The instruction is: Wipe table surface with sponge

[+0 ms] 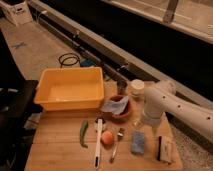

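Camera view has the sponge lying flat on the tabletop near the front edge, right of centre, with nothing resting on it. At its 12 o'clock, near but apart from it, hangs the gripper at the end of the white arm, which comes in from the 3 o'clock side of the scene. The gripper is spread wide and carries nothing.

Around the sponge: a tan block with a black strip at 3 o'clock, a fork at 9 o'clock, then a peach-coloured fruit, a long white-handled utensil and a green pepper further the same way. At 11 o'clock stands a brown bowl with a pale blue-grey cloth in it; at 12 o'clock, behind the arm, a white cup. A yellow tub fills the far left of the tabletop at 10 o'clock.

By my reading the task has barely begun. The sponge is not yet gripped and no wiping shows on the wood. What is left is nearly everything: lower onto the sponge, close on it, and sweep it across the bare planks, which are few among so many things.
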`<state>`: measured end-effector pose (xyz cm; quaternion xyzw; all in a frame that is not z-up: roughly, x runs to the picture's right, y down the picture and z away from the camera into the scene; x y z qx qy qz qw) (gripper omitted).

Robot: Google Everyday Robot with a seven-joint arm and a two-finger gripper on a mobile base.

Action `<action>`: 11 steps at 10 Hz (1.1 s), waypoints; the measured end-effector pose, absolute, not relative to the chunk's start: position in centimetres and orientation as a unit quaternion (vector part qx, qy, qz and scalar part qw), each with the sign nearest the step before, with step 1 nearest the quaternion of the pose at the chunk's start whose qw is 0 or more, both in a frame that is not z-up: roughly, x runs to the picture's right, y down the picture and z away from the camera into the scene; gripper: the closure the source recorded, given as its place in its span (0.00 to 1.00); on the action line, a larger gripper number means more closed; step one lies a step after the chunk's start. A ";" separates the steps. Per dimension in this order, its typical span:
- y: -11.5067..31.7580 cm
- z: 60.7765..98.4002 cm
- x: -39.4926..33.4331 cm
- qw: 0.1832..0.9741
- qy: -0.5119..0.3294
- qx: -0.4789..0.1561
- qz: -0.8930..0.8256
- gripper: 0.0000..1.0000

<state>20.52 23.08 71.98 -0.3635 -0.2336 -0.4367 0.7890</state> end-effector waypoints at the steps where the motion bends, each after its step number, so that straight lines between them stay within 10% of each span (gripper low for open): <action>1: 24.5 72.3 19.8 0.782 -0.257 -0.373 -0.429 0.36; 11: 26.8 74.2 19.1 0.753 -0.262 -0.410 -0.443 0.36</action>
